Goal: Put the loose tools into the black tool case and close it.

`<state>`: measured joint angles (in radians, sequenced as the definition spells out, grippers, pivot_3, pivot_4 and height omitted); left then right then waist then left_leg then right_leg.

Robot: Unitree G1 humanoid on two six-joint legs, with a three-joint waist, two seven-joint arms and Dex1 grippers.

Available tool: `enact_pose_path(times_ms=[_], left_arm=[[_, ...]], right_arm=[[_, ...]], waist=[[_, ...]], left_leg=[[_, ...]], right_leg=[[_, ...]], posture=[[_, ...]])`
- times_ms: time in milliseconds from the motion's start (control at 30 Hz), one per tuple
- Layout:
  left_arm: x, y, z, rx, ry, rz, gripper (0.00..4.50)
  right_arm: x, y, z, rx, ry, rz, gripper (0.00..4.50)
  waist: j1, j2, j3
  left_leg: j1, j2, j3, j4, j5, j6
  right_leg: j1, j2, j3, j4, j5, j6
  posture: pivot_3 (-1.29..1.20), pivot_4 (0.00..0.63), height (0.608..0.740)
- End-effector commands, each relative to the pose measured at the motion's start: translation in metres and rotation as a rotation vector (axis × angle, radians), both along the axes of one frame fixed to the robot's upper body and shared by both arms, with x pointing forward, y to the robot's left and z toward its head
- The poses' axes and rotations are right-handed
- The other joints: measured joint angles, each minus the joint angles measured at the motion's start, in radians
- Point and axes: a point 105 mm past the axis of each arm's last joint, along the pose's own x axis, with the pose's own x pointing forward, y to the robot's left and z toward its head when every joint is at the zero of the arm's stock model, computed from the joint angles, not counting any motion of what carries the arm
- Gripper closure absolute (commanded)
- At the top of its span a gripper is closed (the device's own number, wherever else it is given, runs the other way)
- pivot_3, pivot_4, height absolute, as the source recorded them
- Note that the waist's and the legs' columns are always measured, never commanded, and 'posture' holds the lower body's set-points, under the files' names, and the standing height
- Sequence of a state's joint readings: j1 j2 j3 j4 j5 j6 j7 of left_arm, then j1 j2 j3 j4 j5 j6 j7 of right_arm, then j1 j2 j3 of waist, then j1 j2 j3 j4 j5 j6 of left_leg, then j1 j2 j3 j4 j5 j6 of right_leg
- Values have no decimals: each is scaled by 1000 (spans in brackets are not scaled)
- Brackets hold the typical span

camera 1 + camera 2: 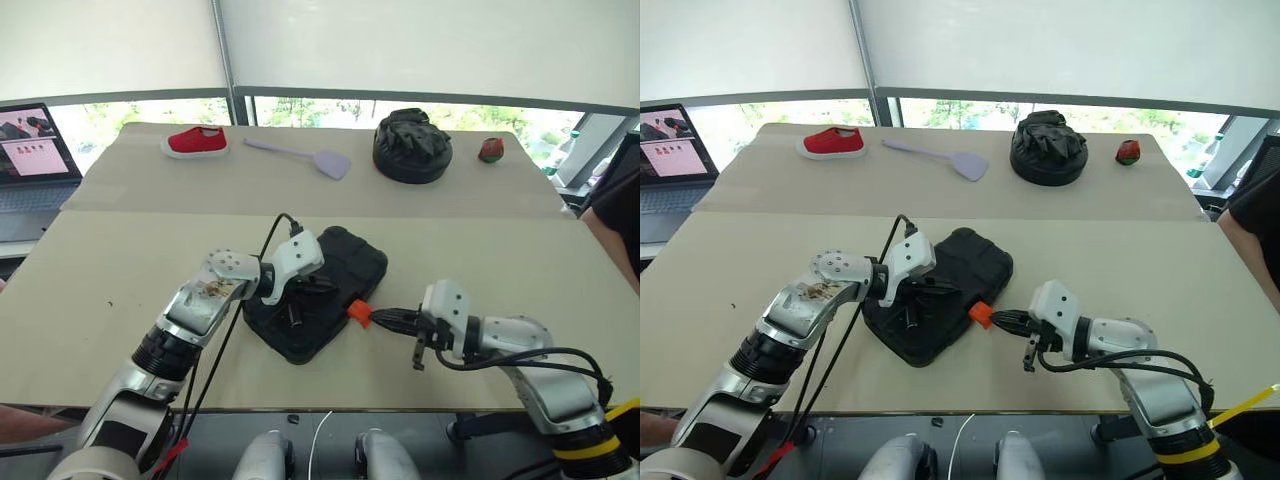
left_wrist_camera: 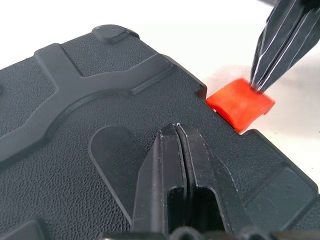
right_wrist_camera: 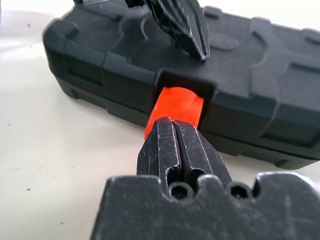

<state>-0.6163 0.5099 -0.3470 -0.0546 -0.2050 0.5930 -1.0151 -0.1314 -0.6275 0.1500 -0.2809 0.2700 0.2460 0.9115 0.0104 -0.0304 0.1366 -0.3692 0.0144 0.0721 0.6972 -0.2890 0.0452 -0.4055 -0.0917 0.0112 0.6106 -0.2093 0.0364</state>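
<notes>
Your black tool case (image 1: 318, 292) lies flat on the near table (image 1: 120, 300), lid down over its base, with its small orange latch (image 1: 360, 313) sticking out of the side that faces the right arm. The latch stands out from its notch and is not folded flat against the case wall.

Your left gripper (image 2: 177, 131) has both fingers pressed together with no gap between them, and their joined tips rest on the textured lid, just short of the lid edge where the latch sits. Nothing is pinched between them.

Your right gripper (image 3: 171, 122) also has its fingers squeezed flat against each other, holding nothing. Their joined tips touch the outer face of the orange latch, pointing straight at the case side. In the left wrist view the right fingertips (image 2: 265, 80) come down onto the top corner of the latch, just beyond your left fingertips.

Well beyond both grippers, on the far table section, you have a lilac spatula (image 1: 305, 156), a red shoe (image 1: 196, 141), a round black fabric bundle (image 1: 411, 146) and a small red and green object (image 1: 490, 150). Off past the left arm a laptop (image 1: 32, 150) sits open, and a person's dark sleeve (image 1: 615, 205) shows past the right arm.
</notes>
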Motion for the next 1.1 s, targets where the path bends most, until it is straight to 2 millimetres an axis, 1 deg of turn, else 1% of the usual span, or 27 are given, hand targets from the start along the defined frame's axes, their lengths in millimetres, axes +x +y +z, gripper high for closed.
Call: enact_pose_path(times_ms=[33, 200, 367, 533, 667, 733, 967, 1100], left_arm=[[-3, 17, -34, 77, 143, 70, 4425], [-3, 19, -33, 73, 155, 80, 4425], [-1, 20, -31, 75, 153, 83, 4425], [-1, 18, -30, 73, 155, 81, 4425], [-3, 18, -31, 74, 161, 76, 4425], [-2, 18, -31, 74, 162, 75, 4425], [-2, 18, -31, 81, 166, 72, 4425], [-3, 19, -32, 85, 169, 73, 4425]], right_arm=[[6, 6, 2, -8, -46, 13, 4500], [12, 14, -3, -13, -64, 27, 4500], [17, 24, 1, 39, -114, 21, 4500], [13, 22, 7, 91, -118, 2, 4500], [4, 12, -11, 24, -11, -13, 4500], [5, 13, -18, -1, 7, -25, 4500], [15, 30, -24, 49, 6, -39, 4500], [20, 35, -14, 97, -26, -49, 4500]], waist=[[-1, 0, 0], [-6, 0, 0], [-13, 0, 0], [-21, 0, 0], [-21, 0, 0], [-21, 0, 0], [-21, 0, 0], [-21, 0, 0]], left_leg=[[0, 0, 0, 0, 0, 0], [0, 0, 0, -1, 0, 0], [0, 1, 0, -1, 0, 0], [0, 1, 0, -1, 0, 0], [0, 1, -1, -2, 0, 0], [0, 1, -1, -2, 0, 0], [0, 1, -1, -2, 0, 0], [0, 1, -1, -2, 0, 0]], right_leg=[[0, 0, 0, 0, 0, 0], [0, 0, 0, 0, 0, 0], [-1, 1, 0, 0, 0, -1], [-1, 1, 0, 1, 0, -1], [-1, 0, 0, 1, 0, -1], [-1, 0, 0, 0, 0, -1], [-1, 0, 0, 0, -1, -1], [-1, 0, 0, 0, -1, -1]], posture=[[0, 150, 740], [0, 150, 740], [0, 150, 740], [0, 150, 740], [0, 150, 740], [0, 150, 740], [0, 150, 740], [0, 150, 740]])
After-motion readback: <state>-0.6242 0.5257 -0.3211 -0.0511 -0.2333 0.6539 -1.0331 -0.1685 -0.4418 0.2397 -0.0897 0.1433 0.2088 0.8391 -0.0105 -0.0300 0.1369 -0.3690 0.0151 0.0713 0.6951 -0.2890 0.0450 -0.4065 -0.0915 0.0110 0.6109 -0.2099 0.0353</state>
